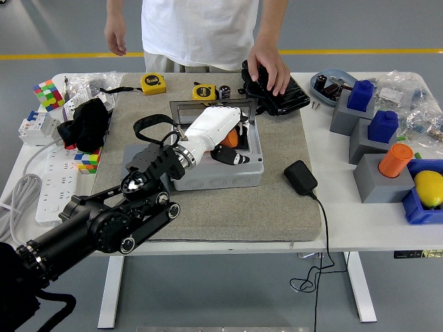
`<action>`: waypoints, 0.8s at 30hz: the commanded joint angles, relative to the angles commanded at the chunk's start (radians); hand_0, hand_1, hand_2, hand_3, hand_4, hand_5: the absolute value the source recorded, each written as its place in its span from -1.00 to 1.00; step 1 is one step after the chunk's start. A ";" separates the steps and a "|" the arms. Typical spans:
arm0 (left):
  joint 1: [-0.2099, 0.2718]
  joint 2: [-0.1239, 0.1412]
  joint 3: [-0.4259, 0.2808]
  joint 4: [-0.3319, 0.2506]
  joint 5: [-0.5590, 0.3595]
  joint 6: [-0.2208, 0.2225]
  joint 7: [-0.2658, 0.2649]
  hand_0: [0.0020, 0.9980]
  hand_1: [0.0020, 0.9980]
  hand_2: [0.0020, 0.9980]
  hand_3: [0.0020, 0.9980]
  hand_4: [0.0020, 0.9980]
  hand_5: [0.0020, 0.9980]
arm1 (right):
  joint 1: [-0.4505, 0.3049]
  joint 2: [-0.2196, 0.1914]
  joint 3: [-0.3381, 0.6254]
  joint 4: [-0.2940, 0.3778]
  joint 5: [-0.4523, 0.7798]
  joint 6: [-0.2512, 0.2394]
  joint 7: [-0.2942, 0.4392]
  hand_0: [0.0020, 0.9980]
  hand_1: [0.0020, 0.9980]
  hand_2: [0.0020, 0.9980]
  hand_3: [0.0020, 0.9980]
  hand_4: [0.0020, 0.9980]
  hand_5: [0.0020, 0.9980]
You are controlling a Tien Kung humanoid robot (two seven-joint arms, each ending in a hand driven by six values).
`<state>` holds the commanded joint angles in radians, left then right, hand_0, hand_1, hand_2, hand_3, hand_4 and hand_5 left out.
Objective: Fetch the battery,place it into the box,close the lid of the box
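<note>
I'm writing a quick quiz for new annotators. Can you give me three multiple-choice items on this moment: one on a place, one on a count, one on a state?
1. Where is the left robot hand?
A. Over the open grey box
B. On the power strip
C. Beside the lemon

2. How many yellow tape measures lie at the mat's far edge?
A. One
B. Two
C. Four

3. What is the person's hand doing?
A. Holding a cube puzzle
B. Resting on the black case
C. Lifting the charger

Answers:
1 A: the left robot hand reaches into the grey box, by an orange object.
2 B: one tape measure and a second tape measure lie there.
3 B: the person's hand presses on the black case.
</note>
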<state>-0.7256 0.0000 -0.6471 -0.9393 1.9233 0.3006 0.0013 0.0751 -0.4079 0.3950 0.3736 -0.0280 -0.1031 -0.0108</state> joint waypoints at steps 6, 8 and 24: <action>0.003 0.000 0.001 0.003 0.009 -0.003 -0.003 -0.16 0.30 0.30 0.45 1.00 -0.46 | -0.001 0.000 -0.002 0.000 0.000 0.001 0.000 0.09 0.20 0.18 0.10 0.87 -0.04; 0.004 0.000 0.000 -0.002 0.006 -0.003 -0.006 -0.15 0.31 0.33 0.48 1.00 -0.51 | -0.001 0.001 0.000 0.000 0.000 0.001 0.000 0.09 0.20 0.18 0.10 0.87 -0.04; 0.065 0.000 -0.058 -0.133 -0.053 -0.001 -0.043 -0.21 0.24 0.25 0.45 1.00 -0.50 | -0.005 0.001 0.004 0.000 -0.002 0.001 0.001 0.09 0.20 0.18 0.10 0.87 -0.04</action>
<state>-0.6602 0.0000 -0.7054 -1.0728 1.8705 0.2994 -0.0420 0.0706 -0.4068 0.3985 0.3739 -0.0299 -0.1023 -0.0101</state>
